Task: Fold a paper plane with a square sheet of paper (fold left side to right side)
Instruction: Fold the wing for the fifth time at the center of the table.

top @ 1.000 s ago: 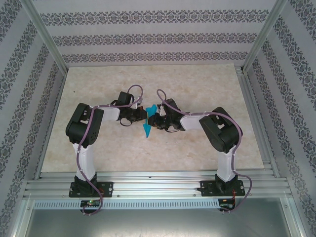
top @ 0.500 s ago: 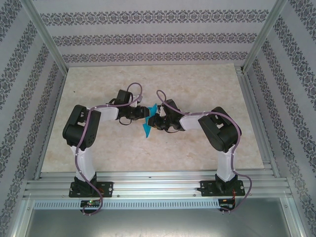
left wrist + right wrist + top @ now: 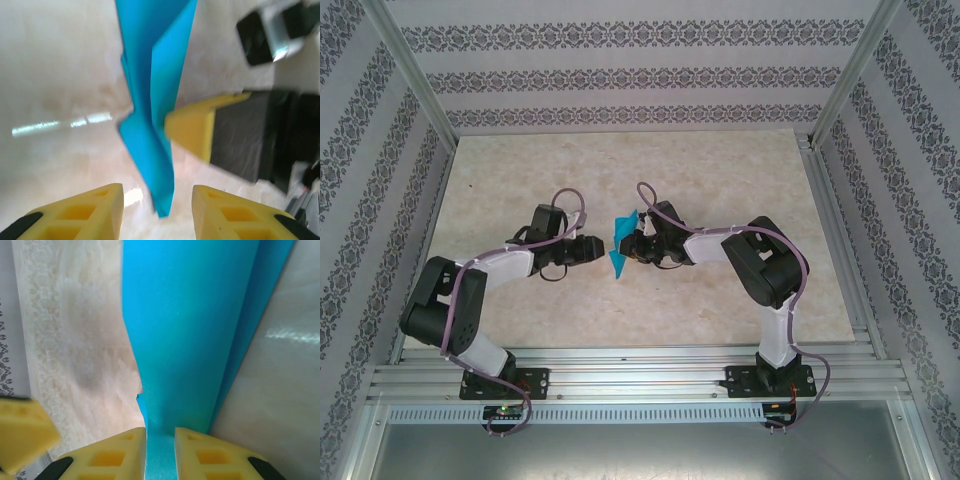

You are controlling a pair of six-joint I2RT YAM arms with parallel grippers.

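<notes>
Just let go with left gripper: parted now, backed off toward its own base, touching nothing. Clenched with right gripper on paper plane, pinched at the edge, standing up straight ahead of those fingertips. Just in front of the released claw too, lower tip between its spread fingers. Probably means crease pressed, handover done; next fold or regrasp pending.

1 paper plane, 2 tools
</notes>
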